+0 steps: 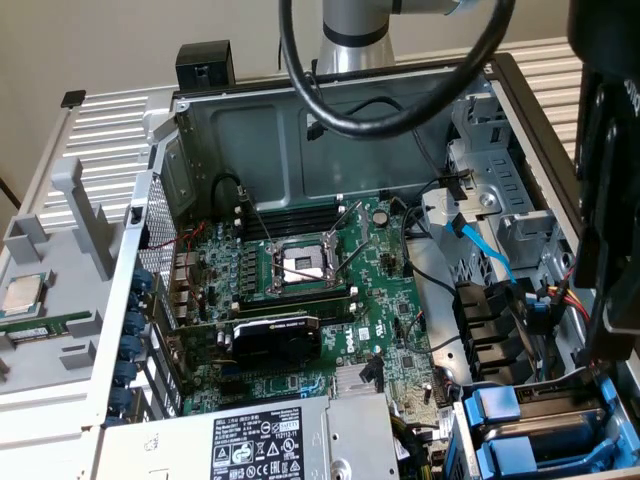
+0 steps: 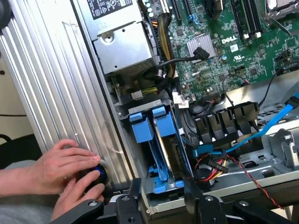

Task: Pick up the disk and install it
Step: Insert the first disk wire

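Ribbed grey table [image 1: 100, 110] carries an open computer case [image 1: 250, 130]. The disk [image 2: 161, 140], in its blue carrier, stands on edge inside the drive bay [image 2: 140, 109], next to black cables [image 2: 219, 121]. Near its end the gripper [image 2: 164, 203] has fingers half apart and holds nothing. A person's hands [image 2: 65, 163] rest just beside the case.

Robot hand [image 2: 163, 184] hovering, fingers [image 2: 194, 200] apart

1. The disk [image 2: 158, 144] stands on edge in the drive bay of the open computer case, clipped in a blue plastic frame.
2. Only its narrow side shows, with broad blue tabs at one end.
3. In the exterior view the disk [image 1: 497, 408] sits by the case's corner, low at the exterior view's right.
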